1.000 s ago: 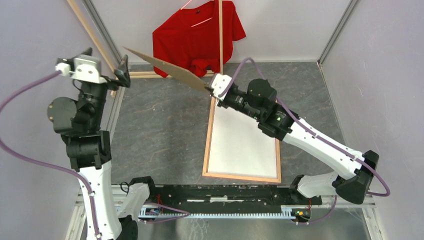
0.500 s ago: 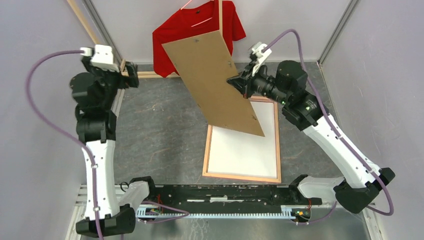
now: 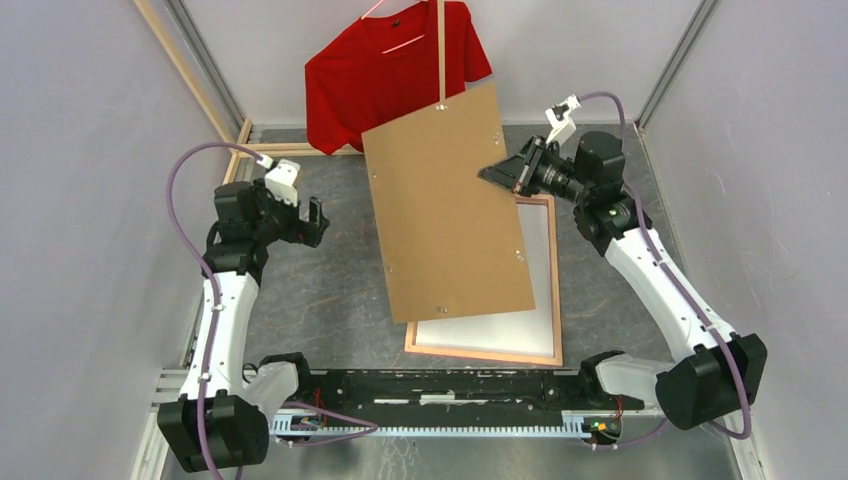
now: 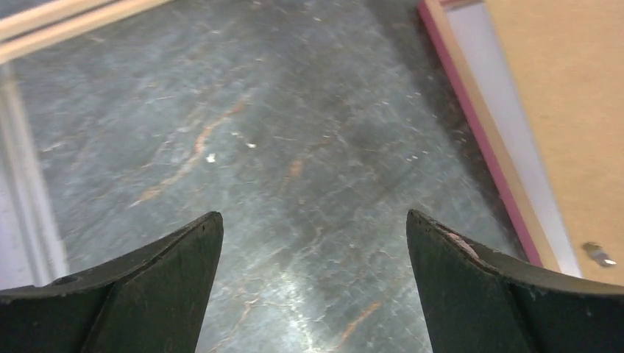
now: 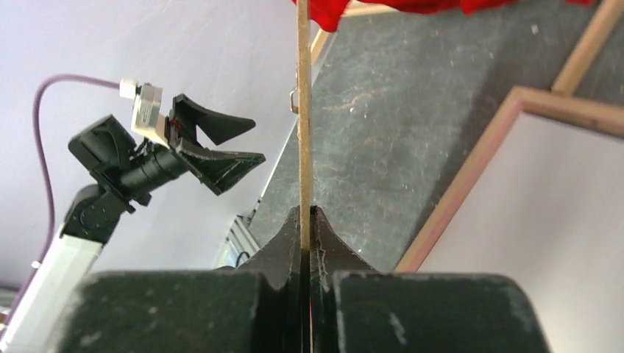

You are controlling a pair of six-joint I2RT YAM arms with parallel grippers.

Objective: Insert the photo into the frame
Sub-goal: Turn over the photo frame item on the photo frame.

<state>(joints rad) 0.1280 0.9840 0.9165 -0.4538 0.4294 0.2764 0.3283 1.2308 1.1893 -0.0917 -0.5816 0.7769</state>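
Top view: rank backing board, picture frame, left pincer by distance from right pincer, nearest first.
1. Brown cardboard-like backing board: clamped in the right pincer.
2. Thin wood-coloured rectangular frame: lying flat, just beneath.
3. Left pincer: open, far left beyond the board.

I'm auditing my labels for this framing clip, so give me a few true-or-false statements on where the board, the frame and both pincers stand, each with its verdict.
1. The right pincer is shut on the edge of the brown backing board. True.
2. The left pincer grips the frame. False: it is open and empty, over the bare table to the left of the frame.
3. The backing board lies flat inside the frame. False: it is held up in the air, tilted, above the frame.
4. The frame lies flat on the table with the photo inside it, white back up. True.
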